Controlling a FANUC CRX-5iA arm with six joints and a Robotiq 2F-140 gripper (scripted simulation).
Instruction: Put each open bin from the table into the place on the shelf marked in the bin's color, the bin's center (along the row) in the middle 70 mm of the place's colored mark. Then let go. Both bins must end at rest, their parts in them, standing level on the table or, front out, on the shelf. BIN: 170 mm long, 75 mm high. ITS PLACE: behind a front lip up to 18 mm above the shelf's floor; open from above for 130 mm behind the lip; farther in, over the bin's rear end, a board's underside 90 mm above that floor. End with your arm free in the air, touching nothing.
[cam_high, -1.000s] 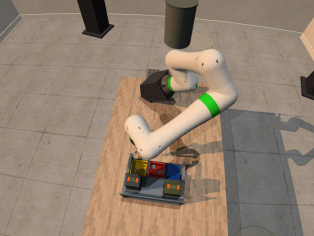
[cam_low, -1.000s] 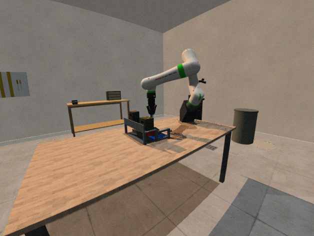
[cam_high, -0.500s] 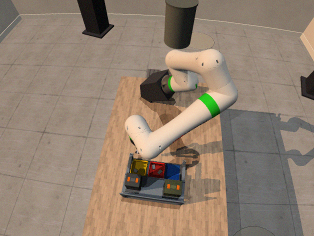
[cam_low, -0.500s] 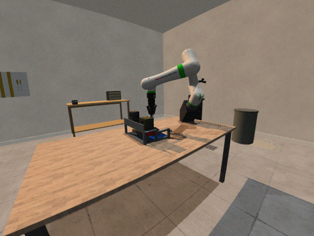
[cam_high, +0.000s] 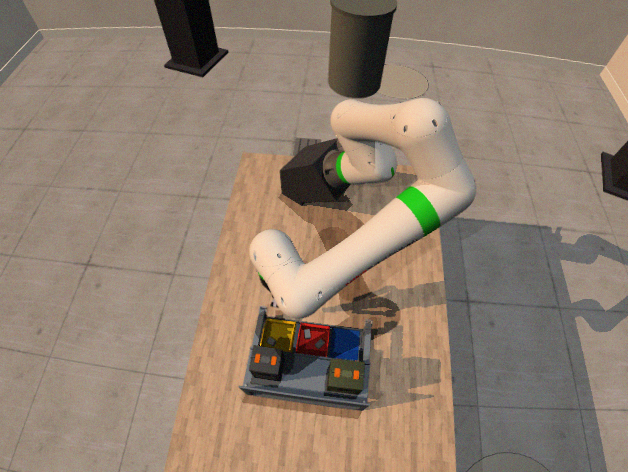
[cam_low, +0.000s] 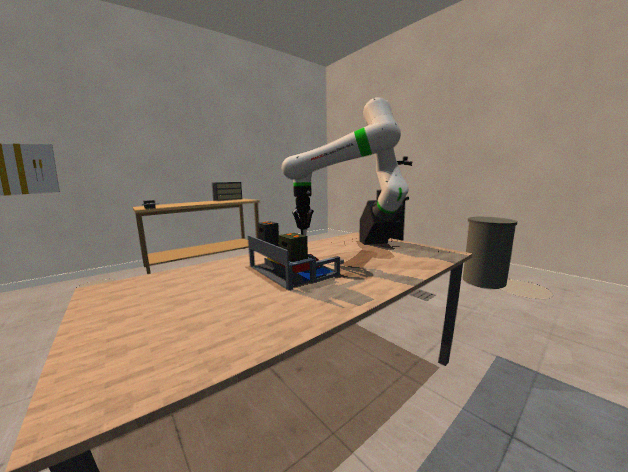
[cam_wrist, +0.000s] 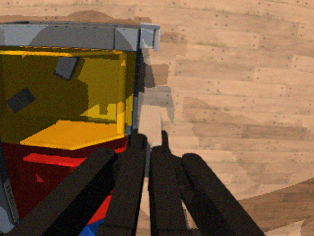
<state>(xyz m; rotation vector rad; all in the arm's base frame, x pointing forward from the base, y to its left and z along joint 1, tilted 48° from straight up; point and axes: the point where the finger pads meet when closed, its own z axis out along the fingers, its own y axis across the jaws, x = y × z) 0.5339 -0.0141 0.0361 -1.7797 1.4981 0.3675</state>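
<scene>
The grey shelf (cam_high: 307, 361) stands on the wooden table. A yellow bin (cam_high: 278, 334) with small grey parts sits at the left end of its row. A red bin (cam_high: 313, 339) with parts sits beside it in the middle, and a blue patch (cam_high: 345, 344) lies at the right end. In the wrist view the yellow bin (cam_wrist: 67, 94) is upper left, with the red bin (cam_wrist: 60, 174) below it. My gripper (cam_wrist: 149, 119) is shut with nothing between its fingers. It hangs above the table just outside the shelf's corner by the yellow bin, as the exterior view also shows (cam_low: 303, 220). In the top view the arm hides it.
A dark grey box (cam_high: 265, 361) and an olive box (cam_high: 345, 376), both with orange marks, stand on the shelf's upper board. The arm's dark base (cam_high: 309, 175) is at the table's far end. A round bin (cam_low: 489, 251) stands on the floor beside the table.
</scene>
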